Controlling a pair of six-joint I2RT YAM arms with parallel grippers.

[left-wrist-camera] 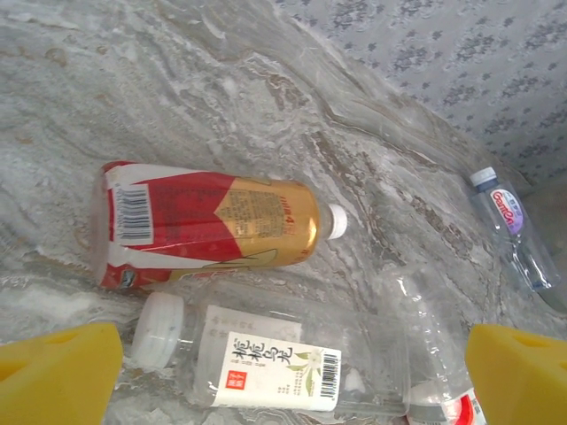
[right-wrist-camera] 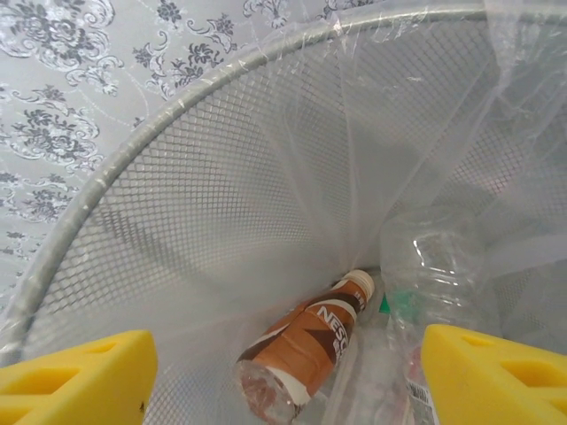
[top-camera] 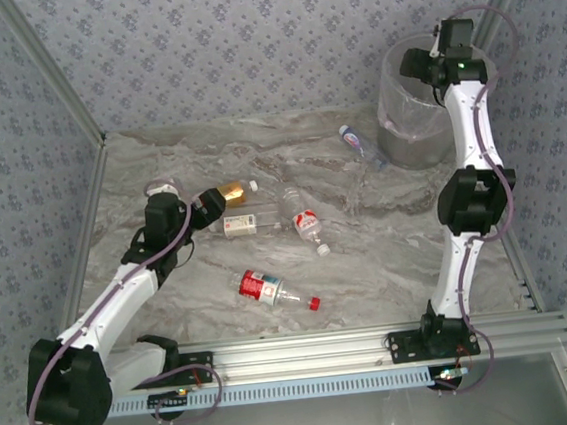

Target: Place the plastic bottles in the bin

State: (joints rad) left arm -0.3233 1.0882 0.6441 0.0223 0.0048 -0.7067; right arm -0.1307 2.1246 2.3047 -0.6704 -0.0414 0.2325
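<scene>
Item 1, left claw [left-wrist-camera: 288, 379]: jaws at full spread, holding nothing. It hangs low over the left half of the table [top-camera: 398, 252]. Its yellow fingertips [left-wrist-camera: 62, 372] frame a clear white-label bottle [left-wrist-camera: 266, 363], and a gold-and-red bottle [left-wrist-camera: 208, 221] lies alongside just beyond.

Item 2, right claw [right-wrist-camera: 283, 376]: jaws wide, nothing between them. It is poised above the mouth of the bin [right-wrist-camera: 177, 111] in the far right corner.

Item 3, in the bin: brown-label bottle [right-wrist-camera: 306, 350] and clear green-capped bottle [right-wrist-camera: 434, 266], at the bottom inside the liner [right-wrist-camera: 416, 133].

Item 4, loose on the table:
- red-capped bottle [top-camera: 266, 288], nearest the front rail [top-camera: 376, 342]
- clear red-label bottle [top-camera: 306, 220], mid-table
- blue-label bottle [top-camera: 357, 145], just beside the bin

Item 5, room: bare marble between the mid-table bottles and the right arm [top-camera: 473, 199]; patterned walls [top-camera: 246, 35] close three sides
</scene>
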